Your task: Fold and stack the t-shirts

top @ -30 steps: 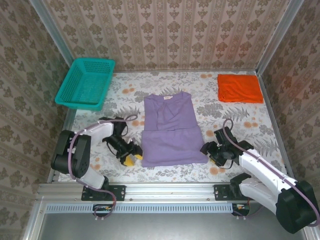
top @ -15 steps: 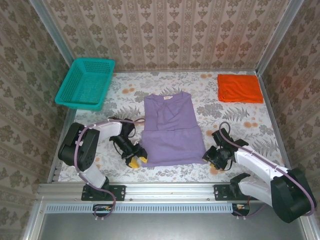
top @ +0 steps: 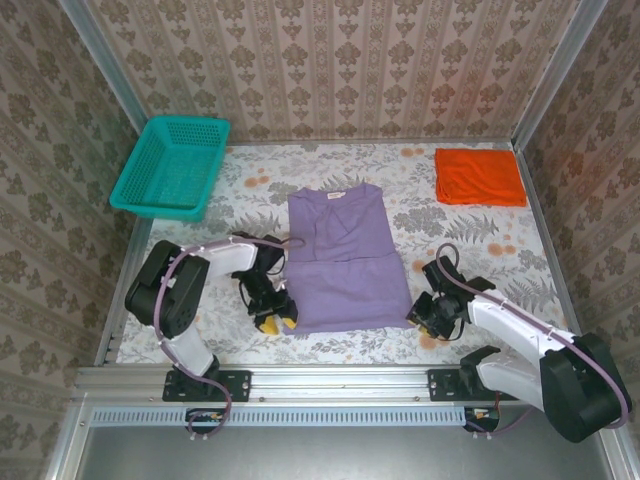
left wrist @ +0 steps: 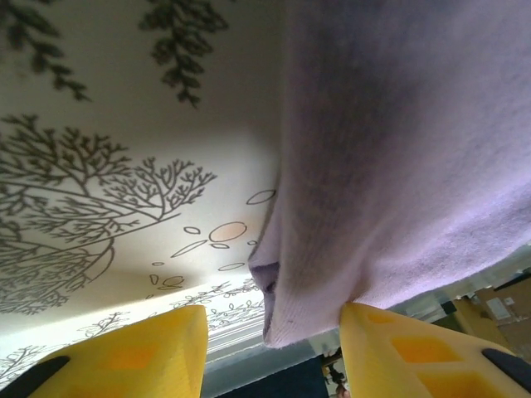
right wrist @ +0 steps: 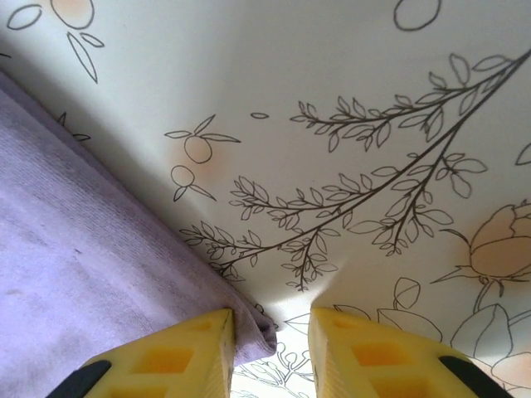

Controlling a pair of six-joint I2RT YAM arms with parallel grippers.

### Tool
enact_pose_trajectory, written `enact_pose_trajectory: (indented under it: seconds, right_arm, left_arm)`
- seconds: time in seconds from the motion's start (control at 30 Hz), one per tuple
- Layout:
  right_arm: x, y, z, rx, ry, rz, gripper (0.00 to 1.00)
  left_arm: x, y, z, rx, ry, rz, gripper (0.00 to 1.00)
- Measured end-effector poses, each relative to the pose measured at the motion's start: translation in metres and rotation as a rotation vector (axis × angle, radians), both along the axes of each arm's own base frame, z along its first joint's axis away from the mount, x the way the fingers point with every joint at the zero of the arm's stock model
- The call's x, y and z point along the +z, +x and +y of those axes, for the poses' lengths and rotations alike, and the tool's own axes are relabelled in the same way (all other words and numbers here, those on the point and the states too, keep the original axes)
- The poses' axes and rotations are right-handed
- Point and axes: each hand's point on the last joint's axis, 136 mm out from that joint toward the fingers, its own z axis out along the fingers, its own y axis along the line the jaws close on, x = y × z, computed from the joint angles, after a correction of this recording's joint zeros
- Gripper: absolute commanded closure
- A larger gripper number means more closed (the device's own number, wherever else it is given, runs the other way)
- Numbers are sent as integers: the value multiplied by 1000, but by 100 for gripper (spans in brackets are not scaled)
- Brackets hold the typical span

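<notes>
Top view: the lavender-purple cloth t-shirt [top: 340,265] lies half-folded mid-bench [top: 440,225], and the folded orange cloth t-shirt [top: 479,177] sits at the far right. Left wrist: left jaws are apart, straddling a lavender corner. Right wrist: right jaws are apart around the opposite corner.

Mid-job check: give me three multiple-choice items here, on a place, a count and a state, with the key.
1. Where does the orange tee lie?
A) far right corner of the table
B) in the basket
C) near left edge

2. How many tees are out?
A) one
B) two
C) three

3. How is the left claw at the purple tee's near corner?
A) shut, off the cloth
B) open, corner between its fingers
C) lifting the tee

Key: 1 A, it lies folded by the far right wall; 2 B, one orange, one purple; 3 B, the yellow fingers stand apart around the corner.
</notes>
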Motion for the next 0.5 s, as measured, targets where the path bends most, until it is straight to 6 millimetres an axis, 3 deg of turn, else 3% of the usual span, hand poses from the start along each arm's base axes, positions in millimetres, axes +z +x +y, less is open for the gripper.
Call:
enact_pose_trajectory:
  seconds: [0.37, 0.43, 0.5]
  right_arm:
    - [-2, 1, 3, 21, -25, 12, 88]
    - [-2, 2, 5, 27, -22, 12, 93]
    - [-1, 7, 12, 42, -1, -3, 99]
  left_arm:
    - [-8, 6, -5, -53, 40, -41, 76]
    - [-10, 10, -6, -66, 51, -54, 81]
    - [-11, 12, -7, -77, 62, -62, 92]
